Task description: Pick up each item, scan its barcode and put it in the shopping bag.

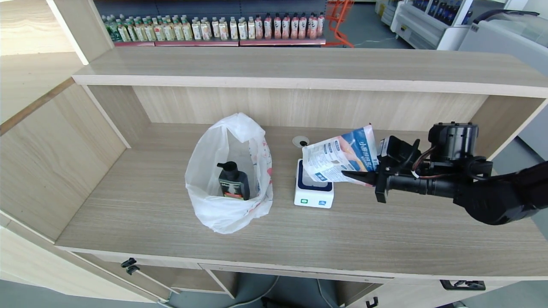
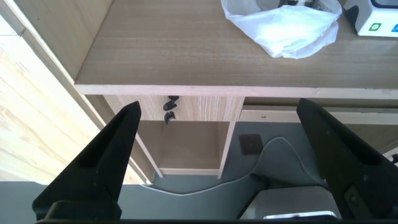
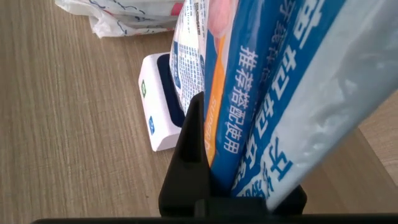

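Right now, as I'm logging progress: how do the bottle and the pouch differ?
The bottle stands upright inside the bag. The pouch is held tilted in the right gripper, over the scanner. The bottle is black with a pump top, while the pouch is flat, blue and white. Neither lies loose on the counter.

The counter is lit evenly by bright, diffuse light. Soft shadows are cast under the shopping bag. Straight edges are bowed at the head view's borders.
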Motion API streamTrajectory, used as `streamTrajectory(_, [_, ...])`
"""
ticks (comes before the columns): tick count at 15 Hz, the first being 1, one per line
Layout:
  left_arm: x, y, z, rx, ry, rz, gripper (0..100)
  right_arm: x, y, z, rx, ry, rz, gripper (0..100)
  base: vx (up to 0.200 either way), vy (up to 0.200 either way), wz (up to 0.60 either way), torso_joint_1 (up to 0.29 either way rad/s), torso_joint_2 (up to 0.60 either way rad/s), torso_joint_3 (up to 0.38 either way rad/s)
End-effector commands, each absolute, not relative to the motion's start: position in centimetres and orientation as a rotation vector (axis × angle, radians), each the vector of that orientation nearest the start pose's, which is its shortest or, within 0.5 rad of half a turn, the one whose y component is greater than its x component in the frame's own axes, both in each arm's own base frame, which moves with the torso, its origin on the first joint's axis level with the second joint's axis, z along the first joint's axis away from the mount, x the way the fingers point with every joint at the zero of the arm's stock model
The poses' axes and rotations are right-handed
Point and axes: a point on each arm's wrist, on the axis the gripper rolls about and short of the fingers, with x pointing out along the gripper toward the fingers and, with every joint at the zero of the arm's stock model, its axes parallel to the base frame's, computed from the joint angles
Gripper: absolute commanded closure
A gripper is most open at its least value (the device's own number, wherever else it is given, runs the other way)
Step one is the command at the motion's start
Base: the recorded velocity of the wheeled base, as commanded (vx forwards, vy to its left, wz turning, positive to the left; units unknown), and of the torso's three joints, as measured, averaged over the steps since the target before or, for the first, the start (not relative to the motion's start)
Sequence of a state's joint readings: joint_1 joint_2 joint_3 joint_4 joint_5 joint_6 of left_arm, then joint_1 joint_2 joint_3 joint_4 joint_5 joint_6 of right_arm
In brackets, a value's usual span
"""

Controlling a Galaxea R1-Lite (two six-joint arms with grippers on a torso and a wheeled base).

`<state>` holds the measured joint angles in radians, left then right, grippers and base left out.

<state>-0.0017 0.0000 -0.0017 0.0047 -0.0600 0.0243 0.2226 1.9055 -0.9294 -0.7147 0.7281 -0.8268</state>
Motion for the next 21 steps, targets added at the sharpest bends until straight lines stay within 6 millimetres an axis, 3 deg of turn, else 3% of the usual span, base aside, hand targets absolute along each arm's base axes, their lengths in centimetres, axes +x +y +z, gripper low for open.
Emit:
streamTrajectory(1, [-2.3, -0.1, 7.5, 0.024, 0.002, -0.061, 0, 34.7, 9.8, 14.6, -0.686, -0.138, 1.008, 100, 0.000, 0.000, 0.00, 0.000, 0.00, 0.000])
streamTrajectory(11, [-2.3, -0.1, 7.5, 0.024, 0.002, -0.061, 0, 35.6, 10.0, 14.2, -0.683, -0.141, 1.006, 100, 0.000, 0.000, 0.00, 0.000, 0.00, 0.000])
streamTrajectory(12, [-2.3, -0.1, 7.5, 0.024, 0.002, -0.061, 0, 35.3, 9.9, 15.4, -0.650, -0.151, 0.994, 100, 0.000, 0.000, 0.00, 0.000, 0.00, 0.000])
streamTrajectory(14, [-2.3, -0.1, 7.5, 0.024, 0.004, -0.061, 0, 33.7, 9.5, 18.5, -0.551, -0.156, 0.964, 100, 0.000, 0.000, 0.00, 0.000, 0.00, 0.000])
streamTrajectory(15, [-2.3, -0.1, 7.5, 0.024, 0.002, -0.061, 0, 31.2, 8.7, 22.1, -0.402, -0.131, 0.902, 100, 0.000, 0.000, 0.00, 0.000, 0.00, 0.000])
streamTrajectory(16, [-2.3, -0.1, 7.5, 0.024, 0.002, -0.061, 0, 29.3, 8.2, 24.0, -0.286, -0.082, 0.866, 100, 0.000, 0.000, 0.00, 0.000, 0.00, 0.000])
streamTrajectory(17, [-2.3, -0.1, 7.5, 0.024, 0.002, -0.061, 0, 28.2, 7.9, 25.0, -0.221, -0.051, 0.842, 100, 0.000, 0.000, 0.00, 0.000, 0.00, 0.000])
streamTrajectory(18, [-2.3, -0.1, 7.5, 0.024, 0.004, -0.061, 0, 25.2, 7.1, 26.2, -0.056, 0.060, 0.789, 100, 0.000, 0.000, 0.00, 0.000, 0.00, 0.000])
streamTrajectory(21, [-2.3, -0.1, 7.5, 0.024, 0.002, -0.061, 0, 22.3, 5.6, 25.8, 0.062, 0.168, 0.737, 100, 0.000, 0.000, 0.00, 0.000, 0.00, 0.000])
